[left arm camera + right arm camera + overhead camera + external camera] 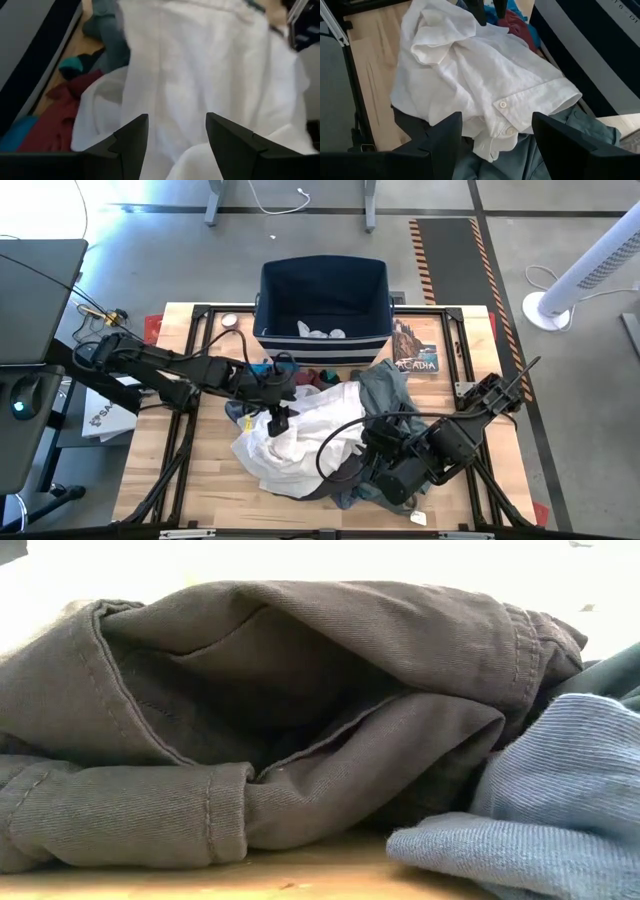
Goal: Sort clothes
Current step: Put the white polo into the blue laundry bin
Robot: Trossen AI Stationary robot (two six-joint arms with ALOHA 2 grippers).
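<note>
High view frames are filled mostly by the wooden bench (150, 470), on which a navy bin (322, 300) is set at the far edge. A heap of clothes is spread over the bench centre, just near of the bin. A white shirt (300, 435) is laid on top of the heap; a grey-green shirt (385, 392) is seen to its right, and dark grey-brown trousers (300, 710) are folded at the near edge, touching blue-grey fabric (560, 800). A maroon piece (50, 120) and a bright blue piece (17, 135) are wedged beside the bin wall. The left end effector (177, 135) is held over the white shirt, fingers spread, nothing pinched. The right end effector (497, 135) is poised at the heap's near right, likewise spread and empty.
</note>
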